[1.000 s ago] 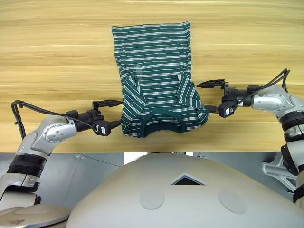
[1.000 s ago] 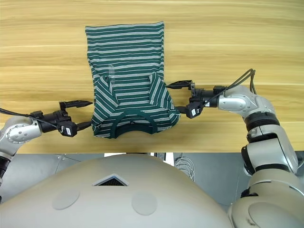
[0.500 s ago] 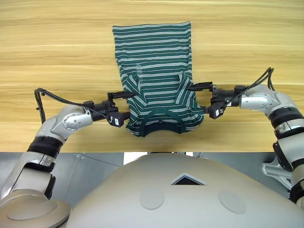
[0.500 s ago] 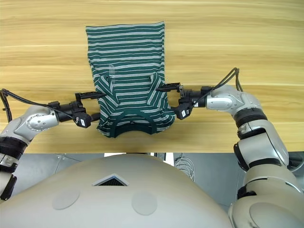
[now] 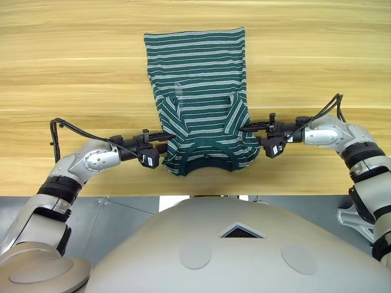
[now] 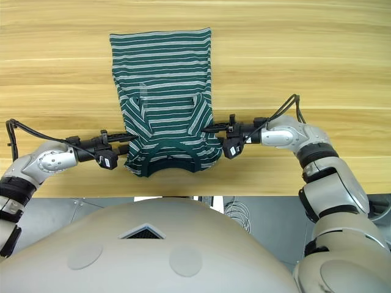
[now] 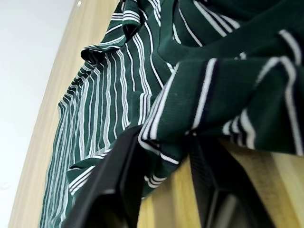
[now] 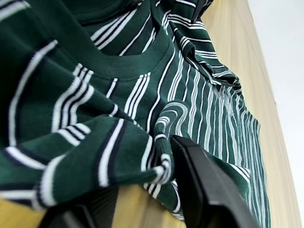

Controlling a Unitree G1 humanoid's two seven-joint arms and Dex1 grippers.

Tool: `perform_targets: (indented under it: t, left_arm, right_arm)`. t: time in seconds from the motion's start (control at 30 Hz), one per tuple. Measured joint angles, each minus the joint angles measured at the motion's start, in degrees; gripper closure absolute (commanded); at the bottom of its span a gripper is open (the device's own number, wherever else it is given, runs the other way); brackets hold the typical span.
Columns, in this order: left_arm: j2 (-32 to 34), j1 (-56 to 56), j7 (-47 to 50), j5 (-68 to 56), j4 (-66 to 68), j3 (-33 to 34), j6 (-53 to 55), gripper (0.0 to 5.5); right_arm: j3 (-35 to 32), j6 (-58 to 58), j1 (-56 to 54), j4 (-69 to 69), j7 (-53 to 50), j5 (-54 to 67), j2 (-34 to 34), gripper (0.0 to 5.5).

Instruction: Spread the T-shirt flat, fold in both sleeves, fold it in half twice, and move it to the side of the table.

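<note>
Striped shirt (image 5: 198, 79) lies mid-desk (image 5: 61, 61), sleeves folded in, collar at near edge. Both arms have closed in from the sides over the last second, jaws narrowed. Left gripper (image 5: 166, 139) is closing on left shoulder corner, right gripper (image 5: 247, 133) on right. Likely set for first half-fold toward far hem.

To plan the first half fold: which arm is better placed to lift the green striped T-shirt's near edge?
Neither alone, I judge: the left pincer is closing on the green striped T-shirt at its near left corner, the right pincer at its near right corner, so both seem equally ready.
</note>
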Motion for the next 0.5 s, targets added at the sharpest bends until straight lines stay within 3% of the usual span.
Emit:
perform_targets:
  t: [0.23,0.5]
  left_arm:
    - [2.0,0.2,-5.2,-6.7,0.8,-2.0,-0.8,5.34]
    - [6.0,10.3,-20.5,-30.4,-10.4,-4.2,7.5,5.50]
  right_arm:
    - [3.1,5.8,3.4,-4.4,12.5,13.4,-1.2,5.39]
    - [5.3,23.2,11.2,-21.2,37.3,35.1,-11.0,5.45]
